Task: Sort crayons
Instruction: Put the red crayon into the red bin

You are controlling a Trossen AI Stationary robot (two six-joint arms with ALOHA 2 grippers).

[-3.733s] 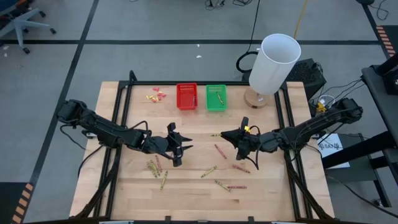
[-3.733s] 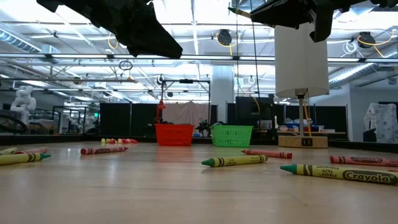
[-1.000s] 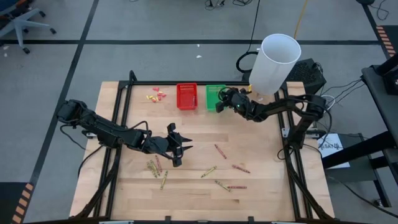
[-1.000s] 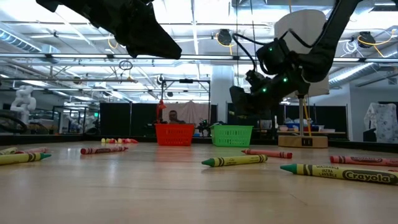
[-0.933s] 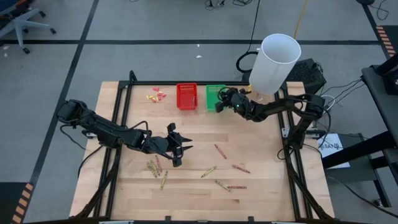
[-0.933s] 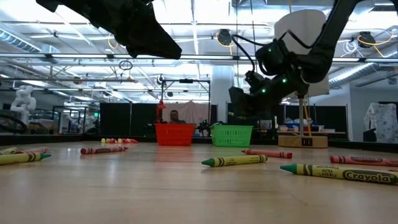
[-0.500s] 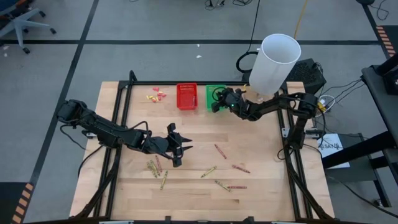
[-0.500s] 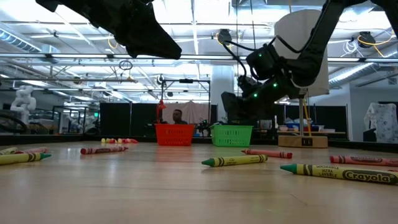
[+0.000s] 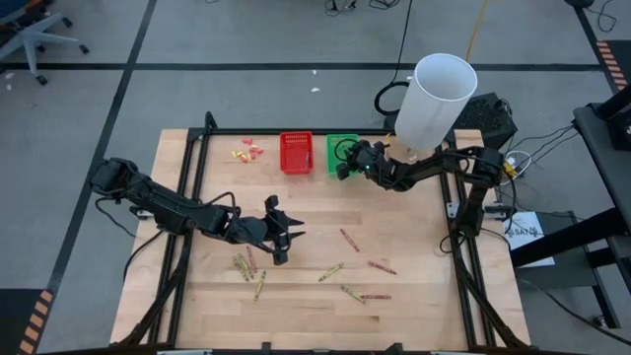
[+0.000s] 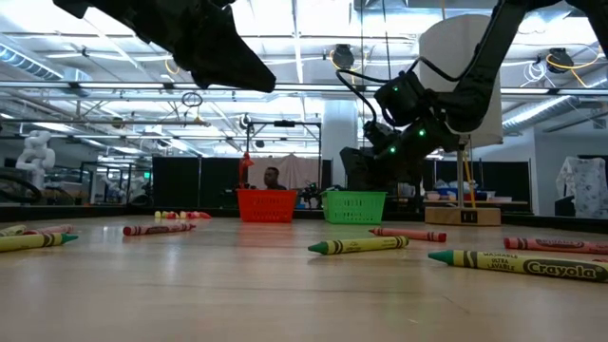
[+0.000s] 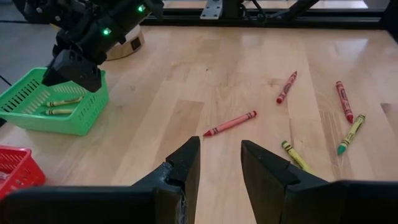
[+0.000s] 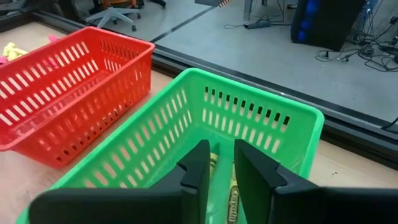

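Pale wooden counter (image 9: 414,256) in a workshop with a grey floor. At its far edge, a red basket (image 9: 296,153) beside a green basket (image 9: 335,144), with small yellow and pink scraps (image 9: 248,151) to the left of the red one and a tall white cylinder (image 9: 434,99) on a round base to the right of the green one.

Right gripper (image 9: 343,168) reaching in over the near rim of the green basket, fingers (image 12: 196,165) slightly parted, gripping nothing. Directly below them, inside that basket, two yellow-green crayons (image 11: 62,102) lying side by side.

Left gripper (image 9: 286,237) hanging above the left-centre of the counter, well away from the baskets, fingers (image 11: 186,158) released and empty.

Loose crayons scattered over the near half of the counter: a reddish one (image 9: 349,240) near the middle, a yellow-green one (image 9: 330,271) just nearer, a small mixed cluster (image 9: 246,264) below the left gripper, and a few more (image 9: 375,294) to the right.
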